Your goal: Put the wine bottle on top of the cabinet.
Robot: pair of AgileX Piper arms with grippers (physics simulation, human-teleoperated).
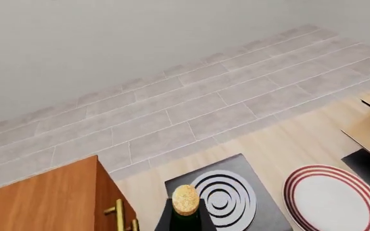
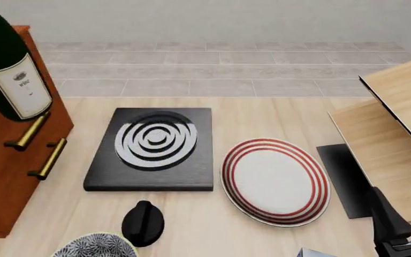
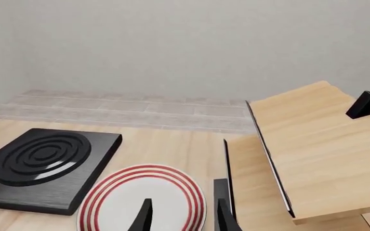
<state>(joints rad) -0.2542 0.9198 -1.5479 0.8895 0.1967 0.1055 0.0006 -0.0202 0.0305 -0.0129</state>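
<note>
The wine bottle (image 2: 9,64) hangs in the air at the table's left edge, tilted, its body overlapping the front top corner of the cabinet (image 2: 6,176). Its base is not yet on the cabinet top.

Step in hand: carry and place. Bring the bottle upright, keep the base above the top panel, move it further over the cabinet away from the drawer front, then lower until the base sits flat before release. Releasing near the edge risks a fall onto the black ringed slab (image 2: 152,147).

The left gripper is outside the front view, and the left wrist view shows only the cork (image 1: 186,199) directly ahead of the camera. The bottle is probably held by the left jaws, but their state cannot be confirmed.

The right gripper (image 3: 181,214) hovers to the right of the striped plate (image 3: 117,197), jaws apart and empty.

The front view alone shows the label and the tilt. The left wrist view alone shows the cabinet's top surface (image 1: 40,197) beside the cork.
</note>
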